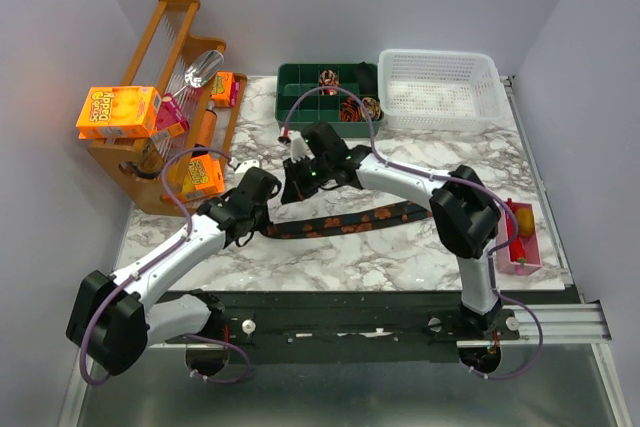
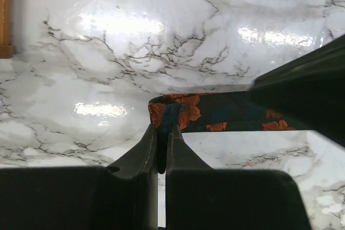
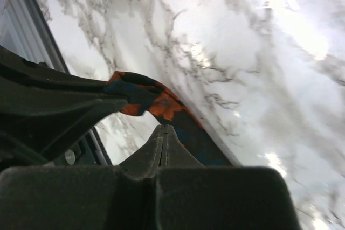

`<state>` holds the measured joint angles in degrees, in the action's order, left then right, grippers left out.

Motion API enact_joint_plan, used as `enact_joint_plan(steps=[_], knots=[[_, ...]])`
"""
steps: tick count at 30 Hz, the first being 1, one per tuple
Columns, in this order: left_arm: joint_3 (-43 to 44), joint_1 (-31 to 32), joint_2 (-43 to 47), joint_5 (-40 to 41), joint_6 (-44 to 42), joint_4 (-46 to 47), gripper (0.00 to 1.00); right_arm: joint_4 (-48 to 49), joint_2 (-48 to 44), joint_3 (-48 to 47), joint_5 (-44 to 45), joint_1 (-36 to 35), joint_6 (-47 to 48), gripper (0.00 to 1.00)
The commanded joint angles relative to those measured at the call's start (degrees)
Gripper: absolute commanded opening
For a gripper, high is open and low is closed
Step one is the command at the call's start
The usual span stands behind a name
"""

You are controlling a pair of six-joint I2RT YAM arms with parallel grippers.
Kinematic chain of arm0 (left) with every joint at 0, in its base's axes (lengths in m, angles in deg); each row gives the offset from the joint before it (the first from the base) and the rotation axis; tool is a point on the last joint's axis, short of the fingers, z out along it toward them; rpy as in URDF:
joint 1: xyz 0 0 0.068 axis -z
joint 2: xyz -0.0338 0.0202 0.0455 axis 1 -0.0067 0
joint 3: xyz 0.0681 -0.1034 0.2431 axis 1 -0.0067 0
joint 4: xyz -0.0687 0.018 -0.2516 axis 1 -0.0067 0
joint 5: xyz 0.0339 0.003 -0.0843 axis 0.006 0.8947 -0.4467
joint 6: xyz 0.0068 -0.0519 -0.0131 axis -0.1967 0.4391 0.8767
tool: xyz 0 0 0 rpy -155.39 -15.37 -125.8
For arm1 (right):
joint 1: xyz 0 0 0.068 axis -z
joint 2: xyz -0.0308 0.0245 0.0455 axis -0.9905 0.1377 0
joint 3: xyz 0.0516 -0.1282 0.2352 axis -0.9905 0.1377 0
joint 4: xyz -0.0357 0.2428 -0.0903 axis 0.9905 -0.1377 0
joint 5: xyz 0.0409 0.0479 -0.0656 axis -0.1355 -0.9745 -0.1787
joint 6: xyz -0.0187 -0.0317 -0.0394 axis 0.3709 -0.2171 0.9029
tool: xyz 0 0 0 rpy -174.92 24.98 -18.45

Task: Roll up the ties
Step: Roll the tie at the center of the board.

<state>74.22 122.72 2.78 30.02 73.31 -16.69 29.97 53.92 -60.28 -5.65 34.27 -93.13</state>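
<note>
Coiled ties (image 1: 329, 77) in green tray (image 1: 300, 78), overhead view only

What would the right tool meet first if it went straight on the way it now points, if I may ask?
Most likely the tie, lying just past the shut right tool on the marble table; depth is hard to judge.
</note>
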Motion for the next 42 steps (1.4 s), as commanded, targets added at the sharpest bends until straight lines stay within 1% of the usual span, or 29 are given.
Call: enact_joint_plan(steps=[1, 9, 17, 20, 21, 23, 24, 27, 28, 30, 38, 42], knots=[[1.48, 0.73, -1.56, 4.09, -1.19, -3.02, 0.00, -1.96, -3.28, 3.56, 4.44, 2.37, 2.07, 0.01], [3.06, 4.77, -8.67, 4.79, -0.49, -1.71, 0.00, -2.05, -5.65, 8.57, 5.59, 4.22, 2.43, 0.00], [6.22, 9.43, -15.35, 4.53, 0.13, 0.58, 0.00, -2.05, -5.48, 9.63, 5.15, 4.22, 2.25, 0.00], [7.28, 10.49, -17.37, 3.82, 0.48, 1.37, 0.03, -2.05, -5.22, 9.71, 5.06, 4.22, 2.08, 0.00], [7.46, 11.27, -17.82, 3.47, 0.57, 1.72, 0.06, -2.05, -5.21, 9.80, 5.06, 4.22, 2.16, 0.00], [7.55, 11.89, -18.52, 2.60, 1.27, 3.03, 0.16, -2.05, -5.13, 9.89, 4.98, 4.22, 2.25, 0.00], [7.55, 12.59, -18.78, 2.42, 1.44, 3.30, 0.30, -1.96, -5.04, 9.89, 4.98, 4.22, 2.25, 0.00], [7.81, 13.21, -19.84, 2.15, 2.59, 4.01, 0.46, -2.05, -4.95, 9.98, 5.06, 4.22, 2.34, 0.01], [7.72, 13.56, -20.10, 2.07, 2.68, 4.10, 0.49, -2.05, -5.04, 10.07, 5.24, 4.22, 2.51, 0.00], [7.55, 13.65, -20.89, 1.45, 3.20, 4.71, 0.50, -2.05, -5.04, 10.15, 5.33, 4.22, 2.51, 0.00], [3.69, 13.66, -20.81, -4.52, 5.22, 12.78, 0.51, -2.31, -4.95, 10.59, 5.15, 4.22, 2.78, 0.00], [2.54, 13.66, -20.98, -6.02, 6.36, 14.47, 0.51, -2.22, -5.13, 10.95, 3.92, 4.22, 2.78, 0.00]])
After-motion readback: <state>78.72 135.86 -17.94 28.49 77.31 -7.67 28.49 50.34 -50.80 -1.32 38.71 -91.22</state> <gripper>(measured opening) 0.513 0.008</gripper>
